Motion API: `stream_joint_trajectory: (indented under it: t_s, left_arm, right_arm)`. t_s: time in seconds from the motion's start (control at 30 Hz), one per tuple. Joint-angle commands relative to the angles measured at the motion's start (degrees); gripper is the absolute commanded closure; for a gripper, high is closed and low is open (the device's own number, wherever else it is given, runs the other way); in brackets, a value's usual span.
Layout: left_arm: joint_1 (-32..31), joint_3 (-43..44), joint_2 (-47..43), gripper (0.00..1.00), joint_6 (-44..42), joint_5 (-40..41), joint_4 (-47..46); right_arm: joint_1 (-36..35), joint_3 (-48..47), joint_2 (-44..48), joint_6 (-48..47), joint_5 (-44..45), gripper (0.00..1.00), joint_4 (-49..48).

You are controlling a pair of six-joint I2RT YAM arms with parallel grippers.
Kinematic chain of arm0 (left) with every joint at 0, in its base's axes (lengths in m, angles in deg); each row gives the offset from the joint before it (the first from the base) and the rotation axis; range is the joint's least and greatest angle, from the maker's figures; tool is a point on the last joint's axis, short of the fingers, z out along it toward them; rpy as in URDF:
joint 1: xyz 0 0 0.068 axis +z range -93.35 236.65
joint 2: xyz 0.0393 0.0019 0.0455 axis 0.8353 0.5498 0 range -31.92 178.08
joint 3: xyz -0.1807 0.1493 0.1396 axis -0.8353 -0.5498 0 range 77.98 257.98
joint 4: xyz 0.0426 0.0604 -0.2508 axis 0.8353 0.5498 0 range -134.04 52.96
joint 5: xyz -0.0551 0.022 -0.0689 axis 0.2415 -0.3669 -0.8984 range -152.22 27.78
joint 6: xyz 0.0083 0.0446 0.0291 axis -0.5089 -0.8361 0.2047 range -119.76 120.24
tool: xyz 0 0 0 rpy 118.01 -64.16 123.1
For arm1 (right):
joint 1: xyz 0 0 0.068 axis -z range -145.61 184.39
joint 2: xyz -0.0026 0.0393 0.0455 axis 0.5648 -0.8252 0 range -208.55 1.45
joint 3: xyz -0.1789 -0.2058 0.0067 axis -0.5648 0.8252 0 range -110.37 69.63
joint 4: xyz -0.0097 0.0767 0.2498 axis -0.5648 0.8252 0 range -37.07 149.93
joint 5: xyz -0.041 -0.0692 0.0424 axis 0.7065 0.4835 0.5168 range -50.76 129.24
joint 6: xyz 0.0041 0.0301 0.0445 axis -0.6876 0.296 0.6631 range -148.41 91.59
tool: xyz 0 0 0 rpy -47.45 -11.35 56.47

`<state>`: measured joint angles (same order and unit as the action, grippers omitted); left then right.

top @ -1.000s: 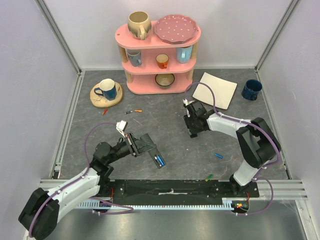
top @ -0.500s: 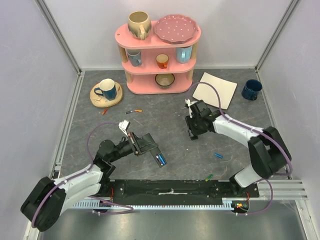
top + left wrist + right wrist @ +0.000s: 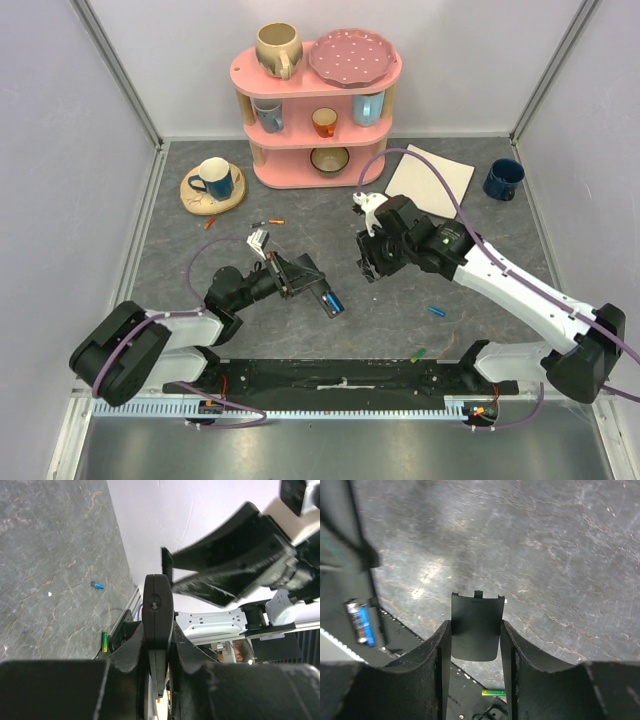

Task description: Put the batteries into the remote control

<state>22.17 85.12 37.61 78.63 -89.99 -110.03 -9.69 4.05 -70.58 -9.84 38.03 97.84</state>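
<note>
- Top view: my left hand (image 3: 290,278) is clamped on the remote control (image 3: 312,288). It holds the remote at a slant with the open bay facing up, and there's a loaded battery (image 3: 331,301), blue, at the free end.
- My right hand (image 3: 372,262) hangs just to the right of the remote, not touching it.
- Spares on the surface: a blue battery (image 3: 437,311) and a green battery (image 3: 417,354) lie well to the remote's right, and an orange battery (image 3: 272,222) lies on its far side.
- Left wrist view: the remote is edge-on, pinched tight between both fingers. The right hand looms just past the remote's tip, with a gap between them.
- Right wrist view: the right fingers (image 3: 442,650) are closed on the battery cover (image 3: 476,625), tabs pointing forward. The remote sits off to the cover's left, apart from it, with the blue cell showing in the bay.
- Worry one: I only have the cover by its rear end. If a tab catches the bay's edge at an angle, I reckon it'll pivot or squirt out of the grip.
- Worry two: the remote is gripped at one end only. Pushing on the far end could lever it round in the left hand and tip that cell out.
- Worry three: I can't tell whether the bay is full. If I close it now, it may be a battery short.
</note>
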Motion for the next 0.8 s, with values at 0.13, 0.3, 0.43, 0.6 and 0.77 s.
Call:
stream_joint_trajectory:
  t_s: [0.13, 0.3, 0.43, 0.6, 0.77]
  left_arm:
    - [-0.3, 4.5, 8.6, 0.98, 4.8, 2.0, -13.6]
    - [-0.9, 5.9, 11.5, 0.98, 5.5, 3.3, -13.9]
    - [-1.4, 6.7, 12.7, 0.98, 5.7, 5.0, -13.3]
    - [-1.7, 7.6, 13.2, 0.98, 5.7, 5.9, -11.3]
    - [-2.0, 7.8, 12.7, 0.98, 5.5, 6.5, -9.3]
  right_arm:
    - [-6.2, -11.7, -1.6, 1.1, 2.3, 0.67, 10.7]
    - [-9.9, -14.5, -4.3, 2.3, 3.6, 0.67, 12.1]
    - [-12.1, -15.2, -6.0, 3.0, 4.7, 0.68, 12.3]
    - [-14.3, -16.1, -8.4, 3.6, 6.4, 0.67, 12.0]
    - [-15.3, -17.1, -10.5, 3.5, 6.7, 0.68, 11.7]
